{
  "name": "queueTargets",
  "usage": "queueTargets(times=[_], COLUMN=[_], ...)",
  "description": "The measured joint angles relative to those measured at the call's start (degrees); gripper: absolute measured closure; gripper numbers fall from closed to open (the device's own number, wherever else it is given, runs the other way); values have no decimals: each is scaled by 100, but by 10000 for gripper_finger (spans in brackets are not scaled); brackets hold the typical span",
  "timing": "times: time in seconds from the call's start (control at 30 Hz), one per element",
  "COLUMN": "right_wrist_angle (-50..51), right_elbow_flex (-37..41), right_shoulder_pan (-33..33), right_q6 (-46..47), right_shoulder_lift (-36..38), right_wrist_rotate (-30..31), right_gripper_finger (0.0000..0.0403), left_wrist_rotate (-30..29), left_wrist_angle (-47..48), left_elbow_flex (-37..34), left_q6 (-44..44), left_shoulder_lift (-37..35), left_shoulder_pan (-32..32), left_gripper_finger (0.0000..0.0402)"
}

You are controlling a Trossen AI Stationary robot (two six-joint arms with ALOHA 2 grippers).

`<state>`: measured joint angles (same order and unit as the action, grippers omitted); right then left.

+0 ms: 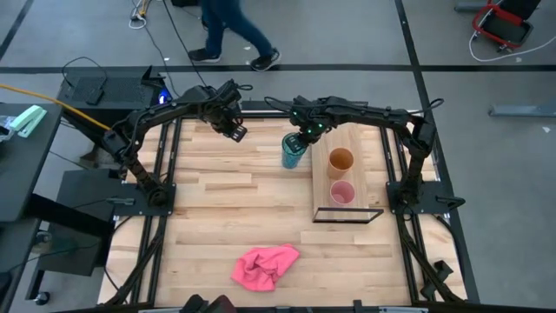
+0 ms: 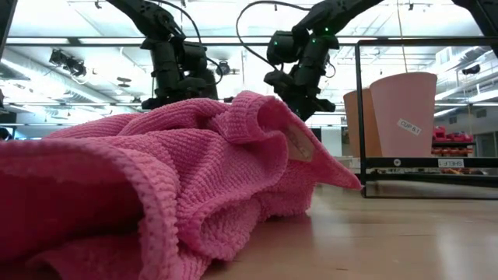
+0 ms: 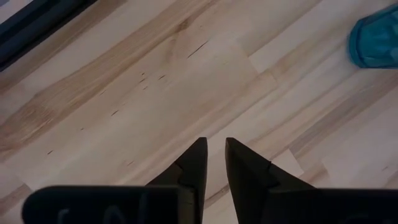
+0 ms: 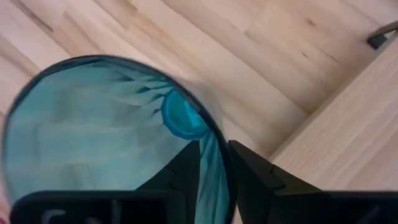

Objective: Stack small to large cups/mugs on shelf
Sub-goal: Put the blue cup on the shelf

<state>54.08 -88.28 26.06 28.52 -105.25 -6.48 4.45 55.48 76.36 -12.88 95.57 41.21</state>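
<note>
Right end effector [image 4: 214, 163] is at the teal cup [image 1: 293, 151] rim, beside the shelf [image 1: 365, 165]. Next, presumably grip it and carry it toward the orange cup [image 1: 340, 160] and pink cup [image 1: 342, 192]. Left end effector [image 3: 213, 158], nearly closed and empty, waits above the tabletop [image 1: 226, 209].

The left gripper [image 3: 213, 152] hangs over bare table [image 3: 155, 81], its two dark jaws pointing down at the pale wooden planks with only a narrow slit of wood showing between their tips. Nothing sits between them. Off at the edge of this view is part of the teal cup [image 3: 375, 42], translucent and well apart from the jaws. A dark strip [image 3: 37, 28] runs along the table's far edge.
</note>
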Motion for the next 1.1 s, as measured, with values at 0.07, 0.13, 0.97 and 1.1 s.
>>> queueTargets(times=[0.07, 0.13, 0.97, 1.1], right_wrist_angle=[-86, -125, -138, -145], right_elbow_flex=[45, 45, -202, -412], right_shoulder_pan=[0, -2, 4, 4], right_q6=[5, 4, -167, -169], right_shoulder_lift=[-5, -5, -5, -5], right_wrist_rotate=[0, 0, 0, 1], right_gripper_finger=[309, 309, 281, 265], left_wrist_rotate=[0, 3, 144, 146], left_wrist_angle=[1, 0, -90, -87], left_elbow_flex=[0, 0, 0, 0], left_q6=[6, 4, 11, 15], left_shoulder_lift=[0, 0, 0, 0], left_shoulder_pan=[0, 0, -7, -7], left_gripper_finger=[337, 340, 349, 346])
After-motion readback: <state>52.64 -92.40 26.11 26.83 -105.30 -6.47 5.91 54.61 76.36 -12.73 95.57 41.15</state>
